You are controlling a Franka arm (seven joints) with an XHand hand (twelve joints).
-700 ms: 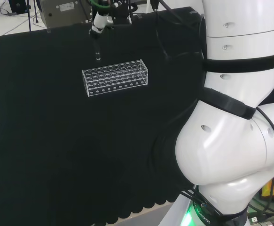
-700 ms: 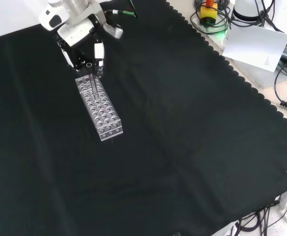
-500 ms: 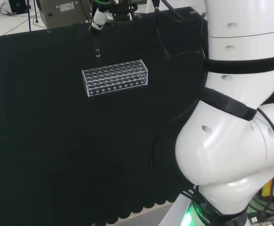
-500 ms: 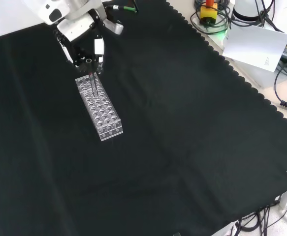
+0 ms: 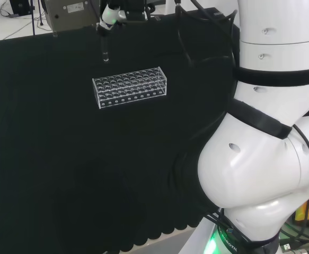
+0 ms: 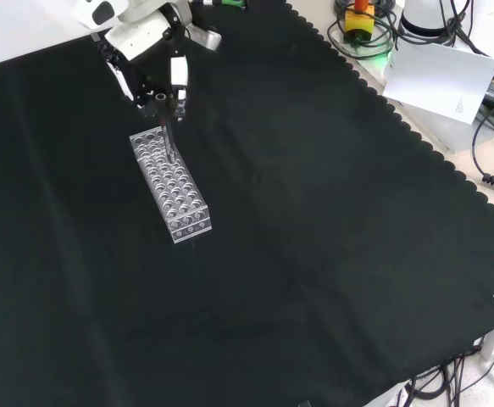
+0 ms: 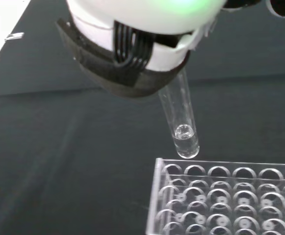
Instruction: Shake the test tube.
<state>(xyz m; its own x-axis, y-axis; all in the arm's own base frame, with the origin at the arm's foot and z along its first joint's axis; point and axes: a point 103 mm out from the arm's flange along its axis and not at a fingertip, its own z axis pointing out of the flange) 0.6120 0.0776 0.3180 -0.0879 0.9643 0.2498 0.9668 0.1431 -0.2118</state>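
A: Start with the biggest thing. What lies under everything?

B: The black cloth (image 6: 331, 254), spread over the whole bench. In the head view the arm's white links (image 5: 265, 159) stand large at the right.

A: And on the cloth?

B: A clear rack (image 5: 130, 87) with rows of round wells, lying well to the left of the links in the head view. In the front view the rack (image 6: 170, 186) sits toward the upper left, running diagonally. All the wells I can make out look vacant.

A: Where is the hand?

B: The hand (image 6: 151, 52) comes in from the top of the front view, above the far end of the rack. In the head view the hand (image 5: 110, 14) is beyond the rack's left end.

A: Its fingers?

B: They are curled in and pinch the test tube (image 7: 181, 122) by its upper part.

A: So the tube is out of the rack?

B: Yes. The test tube (image 5: 105, 50) hangs below the hand, clear of the rack. The wrist view shows its rounded bottom just above the rack's (image 7: 225, 200) corner, apart from it, slightly tilted, with a little clear liquid in the tip. In the front view the test tube (image 6: 167, 136) overlaps the rack's far end.
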